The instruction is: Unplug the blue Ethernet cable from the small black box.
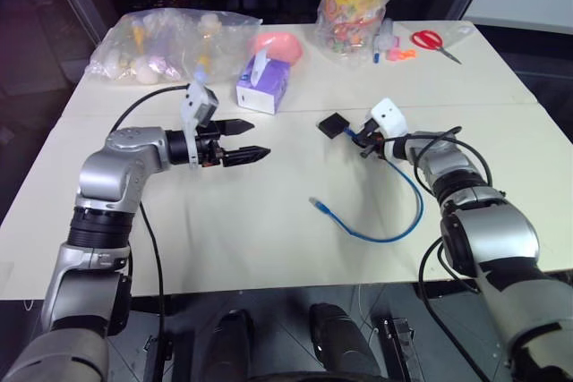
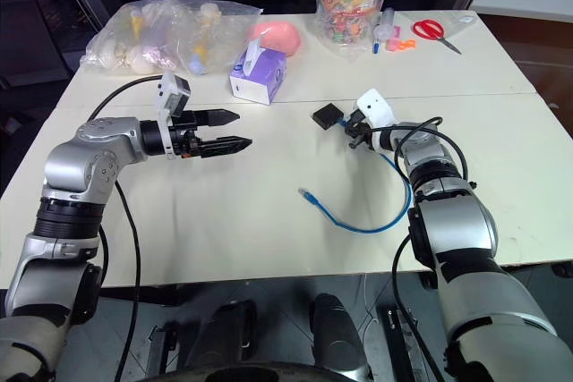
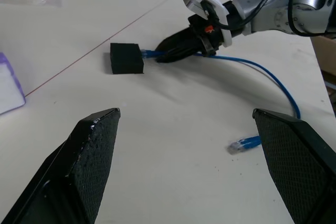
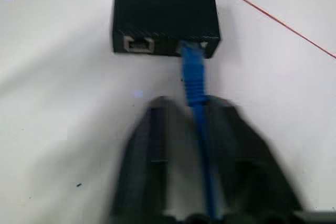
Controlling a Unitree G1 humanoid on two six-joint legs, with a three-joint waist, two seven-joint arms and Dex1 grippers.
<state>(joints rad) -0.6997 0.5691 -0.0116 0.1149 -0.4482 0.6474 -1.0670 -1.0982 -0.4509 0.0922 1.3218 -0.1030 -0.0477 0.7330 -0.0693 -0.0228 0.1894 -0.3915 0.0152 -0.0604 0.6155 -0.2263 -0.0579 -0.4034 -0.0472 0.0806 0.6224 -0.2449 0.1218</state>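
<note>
1. Cable first: the blue Ethernet cable (image 1: 394,212) is plugged at one end into the small black box (image 1: 332,125), which lies flat on the cream counter (image 1: 269,221) about mid-way across it.
2. From the box the cord runs back toward the robot's right arm, loops toward the near edge, and ends in a loose clear plug lying on the bare counter nearer the middle.
3. Right claw (image 3: 167,55) is closing on the blue Ethernet cable just behind the plugged-in end; its black fingers (image 4: 152,156) lie on either side of the cord, with their tips close to the box and not touching it.
4. In the right wrist view the box shows two ports on the side facing the claw: one holds the blue plug, the one beside it is free.
5. Left claw (image 1: 242,140) hangs above the counter, well apart from the box, with its two fingers spread wide and nothing between them.
6. Beyond it, further back on the counter, stand a purple-and-white tissue box (image 1: 262,85), a clear plastic bag (image 1: 170,42), a yellow-lidded jar (image 1: 356,2) and red-handled scissors (image 1: 434,42).
</note>
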